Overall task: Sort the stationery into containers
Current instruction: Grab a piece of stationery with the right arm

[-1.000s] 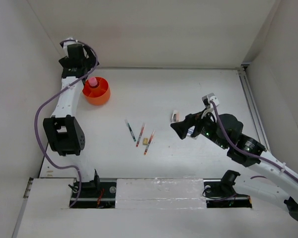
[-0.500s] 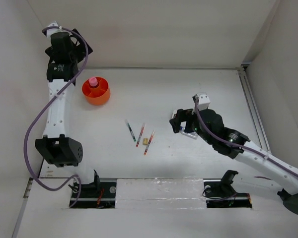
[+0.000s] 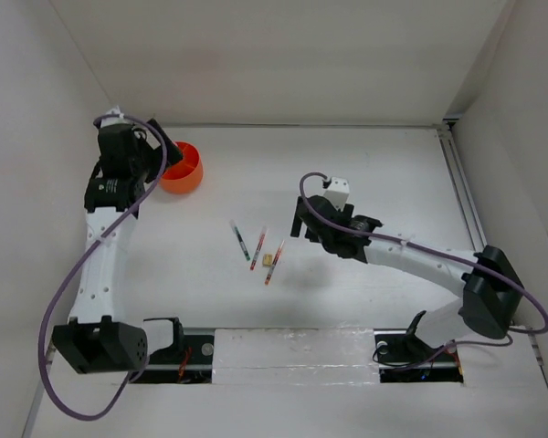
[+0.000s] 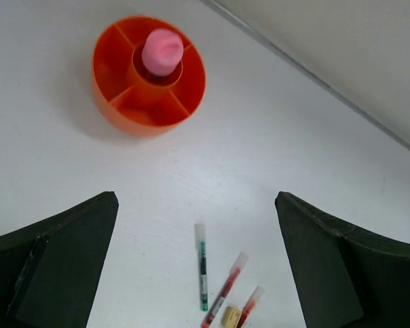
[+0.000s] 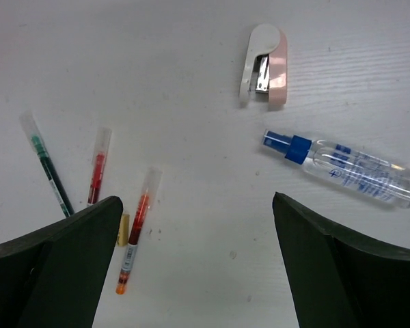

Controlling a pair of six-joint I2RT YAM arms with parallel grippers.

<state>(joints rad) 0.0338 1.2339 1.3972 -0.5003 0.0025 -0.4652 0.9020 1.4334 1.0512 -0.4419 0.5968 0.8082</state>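
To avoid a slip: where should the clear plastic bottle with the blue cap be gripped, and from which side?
Probably mid-body of the clear plastic bottle with the blue cap, from straight above, closing across its width: it lies flat and slim.

Overhead, we see the whole counter (image 3: pixel 393 164). Our left wrist camera looks down from far off the pens (image 5: pixel 98 171), our right from close above; all share them.

Round orange divided plastic tub (image 4: pixel 133 121) at ten o'clock, pink-capped tube (image 4: pixel 162 51) upright in its hub — three thin pens (image 5: pixel 98 174), tan cube (image 5: pixel 123 229) at centre; clear blue-capped tube (image 5: pixel 348 167) flat at their three o'clock.
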